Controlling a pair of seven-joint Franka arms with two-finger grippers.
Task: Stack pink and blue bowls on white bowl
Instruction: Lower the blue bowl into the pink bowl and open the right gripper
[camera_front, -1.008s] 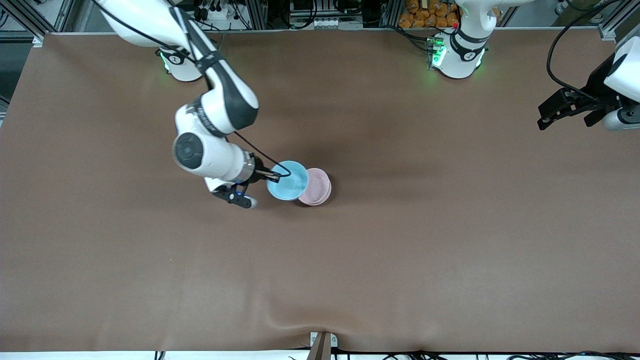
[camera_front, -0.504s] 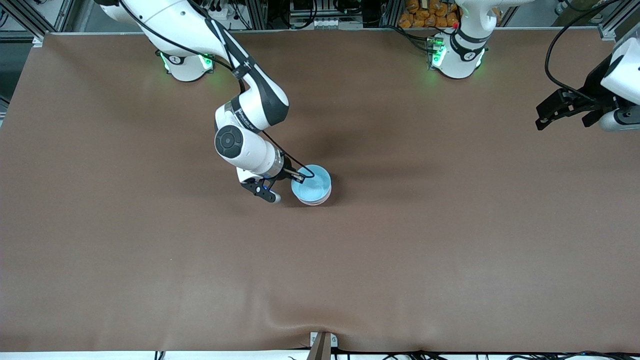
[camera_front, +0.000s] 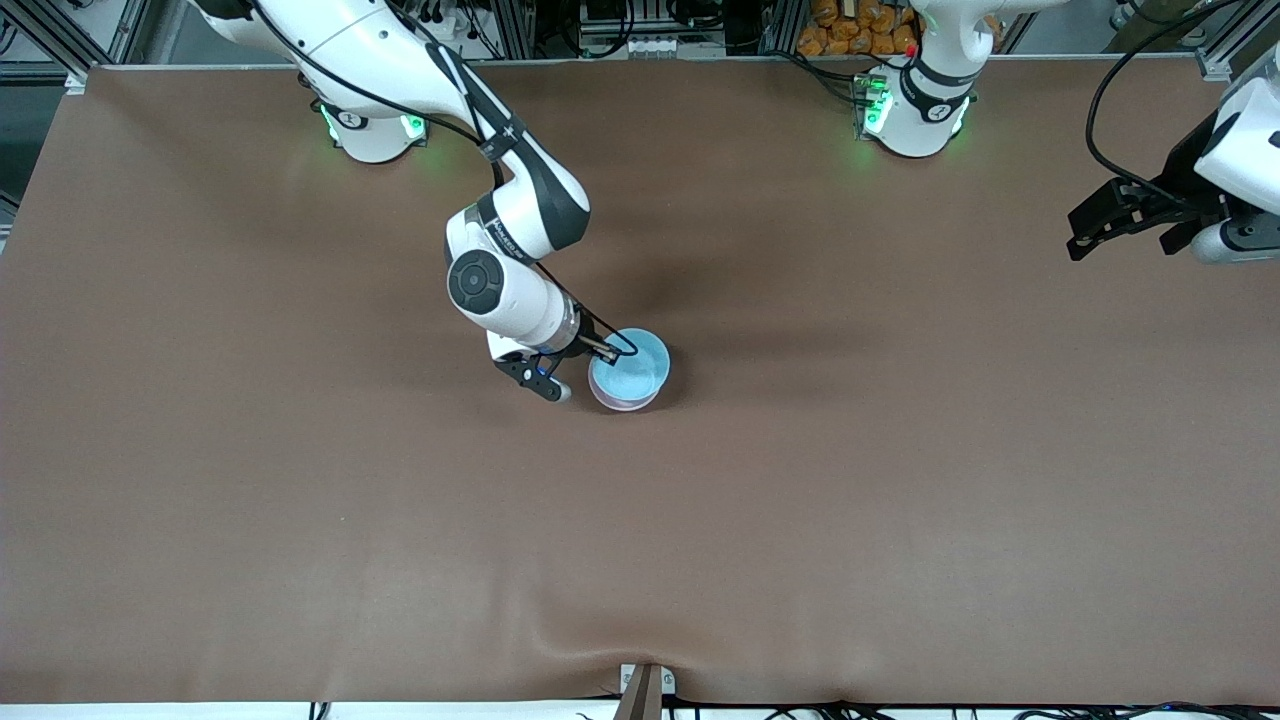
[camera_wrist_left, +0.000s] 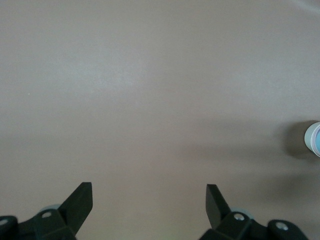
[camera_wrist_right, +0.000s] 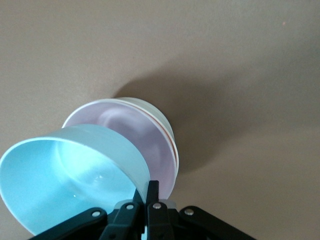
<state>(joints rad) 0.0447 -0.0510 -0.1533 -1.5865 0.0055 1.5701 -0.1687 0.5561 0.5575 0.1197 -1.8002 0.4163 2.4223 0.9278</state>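
Note:
My right gripper (camera_front: 601, 350) is shut on the rim of the light blue bowl (camera_front: 631, 367) and holds it over the pink bowl (camera_front: 622, 404), which shows only as a thin rim under it. In the right wrist view the right gripper (camera_wrist_right: 149, 188) pinches the blue bowl (camera_wrist_right: 65, 175), tilted and overlapping the pink bowl (camera_wrist_right: 135, 132). The pink bowl sits nested in the white bowl (camera_wrist_right: 166, 126), of which only the outer rim shows. I cannot tell whether the blue bowl touches the pink one. My left gripper (camera_front: 1090, 225) is open and empty, waiting above the left arm's end of the table.
The brown table cover (camera_front: 900, 480) is bare around the stack. The left wrist view shows the left gripper (camera_wrist_left: 148, 197) over bare cover, with the blue bowl (camera_wrist_left: 315, 139) at that view's edge. Both arm bases stand along the table's farther edge.
My right gripper has carried the blue bowl from beside the pink bowl to over it, and a little lower. The left gripper has drifted slightly.

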